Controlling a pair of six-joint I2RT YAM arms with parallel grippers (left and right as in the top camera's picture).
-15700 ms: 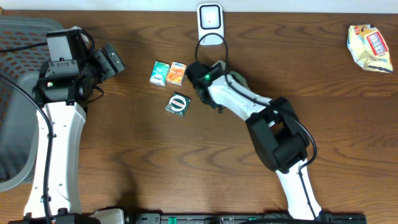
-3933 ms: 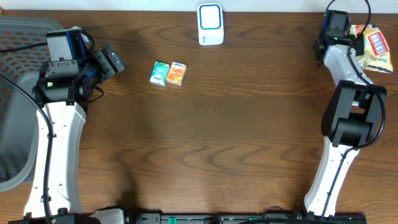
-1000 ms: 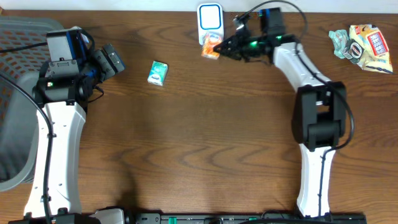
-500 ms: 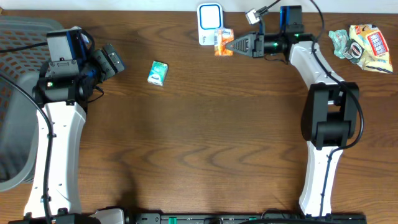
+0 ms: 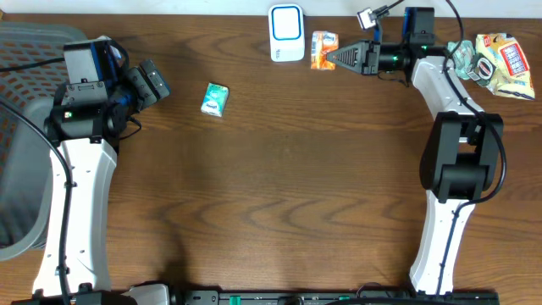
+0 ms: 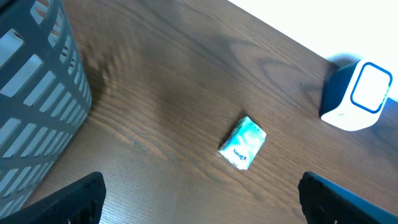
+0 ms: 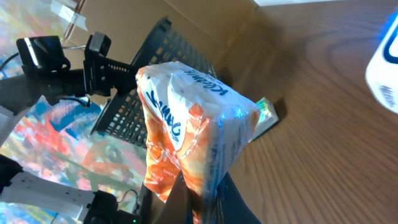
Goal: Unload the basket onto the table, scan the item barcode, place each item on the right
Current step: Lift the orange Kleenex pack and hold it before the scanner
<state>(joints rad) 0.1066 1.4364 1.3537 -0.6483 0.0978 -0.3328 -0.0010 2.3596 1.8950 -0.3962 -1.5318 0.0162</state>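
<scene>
A brown wooden desk (image 5: 279, 195) fills the overhead view, with a grey basket (image 5: 17, 127) at the left edge. Near the middle of the top edge stands the white and blue scanner (image 5: 286, 32). Just to its right the orange tissue packet (image 5: 319, 47) is clamped in the right pincer (image 5: 333, 58), whose jaws are closed on the packet's right side. A green packet (image 5: 215, 99) lies alone left of centre, well apart from the scanner, and a snack bag (image 5: 503, 66) sits in the upper right corner. The left pincer (image 5: 152, 82) hovers at the upper left near the basket, holding nothing. In the left wrist view its fingers (image 6: 81, 199) show in the two lower corners, spread wide; the green packet lies on the desk beyond them and the scanner is at the right edge. In the right wrist view the orange tissue packet stands in the middle of the frame, pinched from below by the closed jaws, with a blurred sliver of the scanner at the right edge.
</scene>
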